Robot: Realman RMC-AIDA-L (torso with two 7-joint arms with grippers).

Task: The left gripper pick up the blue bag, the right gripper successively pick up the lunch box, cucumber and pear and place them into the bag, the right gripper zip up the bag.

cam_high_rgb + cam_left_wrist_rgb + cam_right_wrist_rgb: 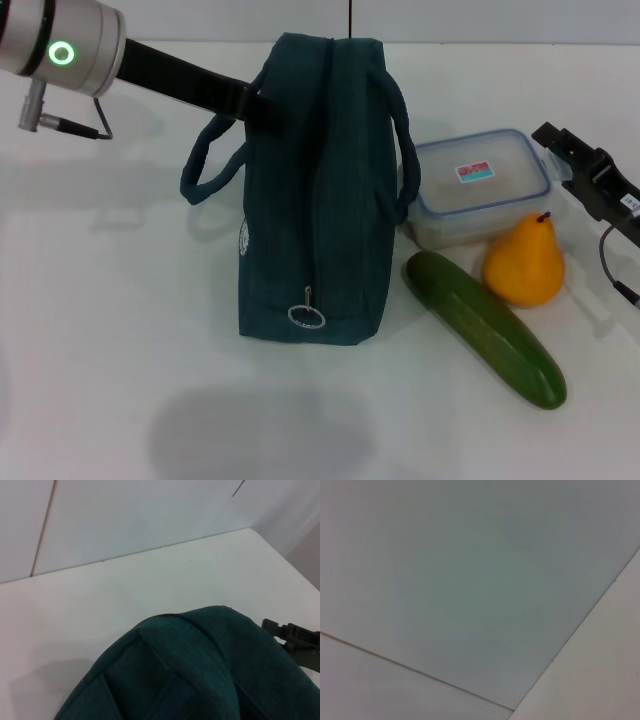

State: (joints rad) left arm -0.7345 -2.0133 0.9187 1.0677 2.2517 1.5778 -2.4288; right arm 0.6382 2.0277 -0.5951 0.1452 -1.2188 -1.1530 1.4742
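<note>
**A:** What is seen first?

**B:** A white table (pixel 90 330), on which the blue bag (pixel 315 190) stands upright at the centre, zipped shut, with its metal ring pull (pixel 307 316) hanging at the near end. One cord handle droops to each side.

**A:** And the arms?

**B:** The left gripper (pixel 262 105) is reached in from the upper left and is met by the bag's far upper edge; its fingers are hidden by the fabric, so whether they are apart or together cannot be told. The right gripper (pixel 560 140) is held at the right edge, just beside the lunch box, touching nothing (its finger spacing cannot be made out either).

**A:** Where is the food?

**B:** The lunch box (pixel 478 185) is set flat just right of the bag, lid on. The cucumber (pixel 485 327) is laid diagonally in front of it, near the bag's lower corner. The pear (pixel 524 262) is stood upright between box and cucumber, touching or nearly touching both.
</note>
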